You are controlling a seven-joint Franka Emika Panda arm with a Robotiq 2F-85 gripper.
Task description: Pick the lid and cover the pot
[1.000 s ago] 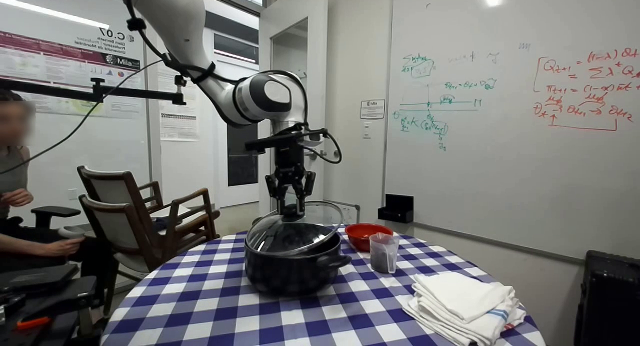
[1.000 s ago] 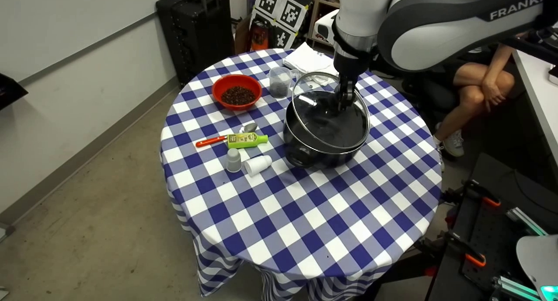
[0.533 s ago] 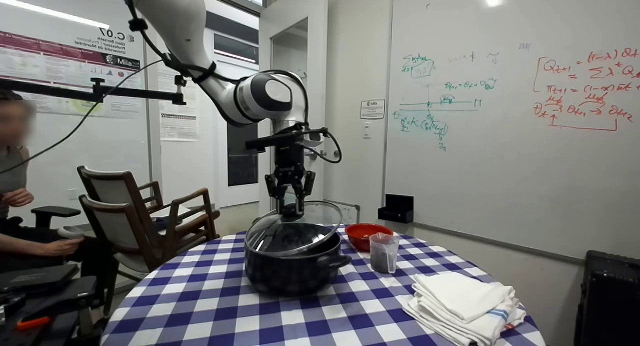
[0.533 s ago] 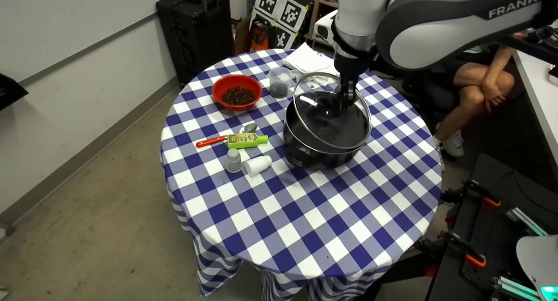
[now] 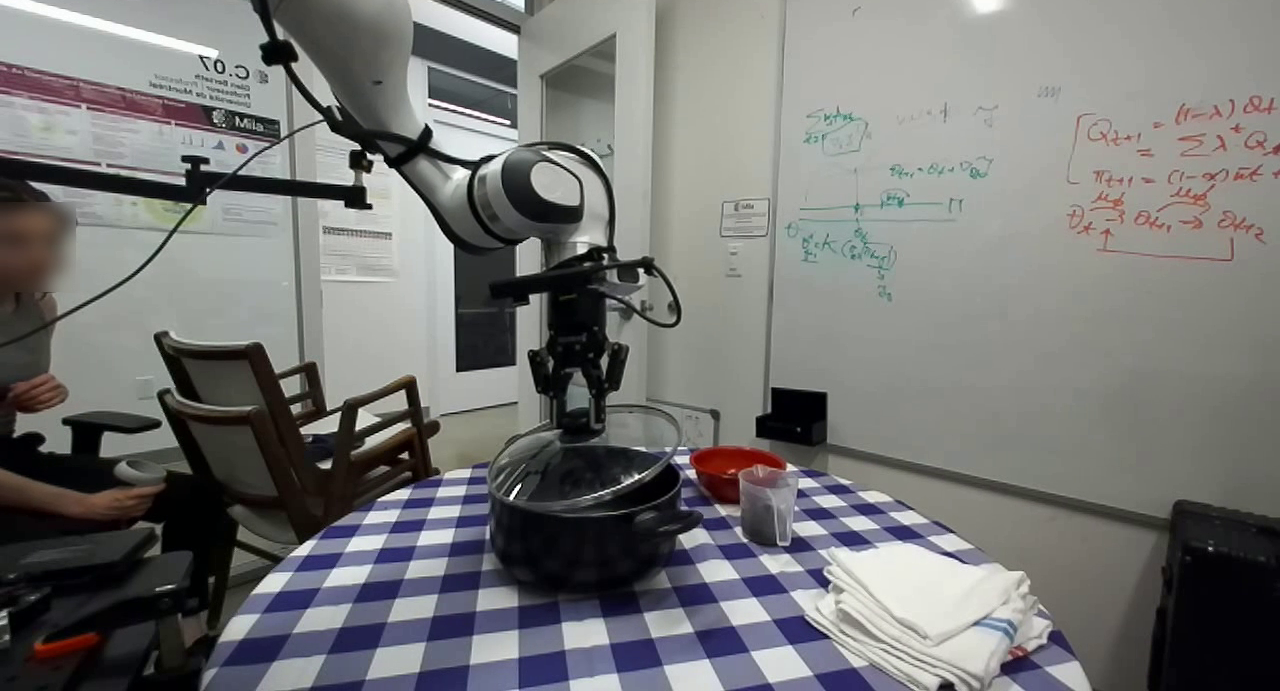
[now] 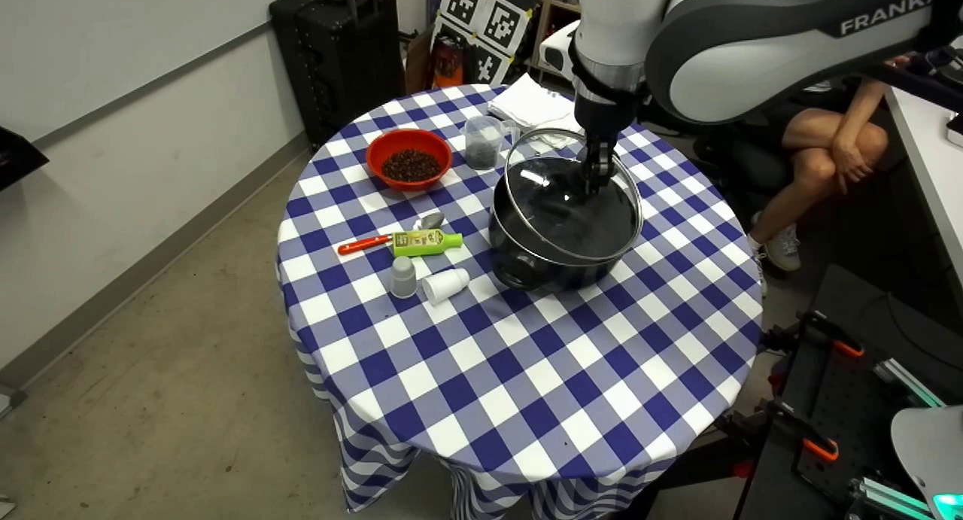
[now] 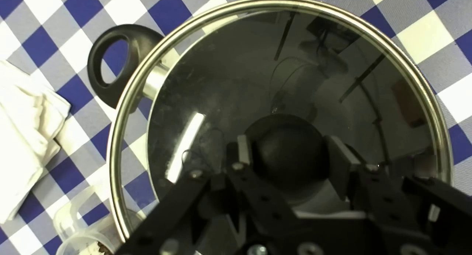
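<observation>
The lid (image 5: 560, 476) is round clear glass with a metal rim and a dark knob. My gripper (image 5: 580, 416) is shut on its knob, one finger on each side, as the wrist view shows (image 7: 289, 151). The lid hangs tilted over the black pot (image 5: 580, 556) in both exterior views. One edge is low near the pot's rim, the opposite edge is raised above it. I cannot tell whether the low edge touches the pot. In the wrist view the lid (image 7: 228, 81) hides most of the pot; a black side handle (image 7: 97, 70) sticks out beyond its rim.
A red bowl (image 6: 387, 140) with dark contents and a clear measuring cup (image 6: 481, 144) stand near the pot. Folded white towels (image 5: 920, 601) lie on the table. A green bottle (image 6: 425, 243), a red-handled utensil (image 6: 365, 245) and white cups (image 6: 445, 285) lie beyond the pot's handle.
Almost nothing has moved. The gripper and lid have shifted very slightly, and the lid's raised edge is a touch lower. The hold on the knob is the same.
</observation>
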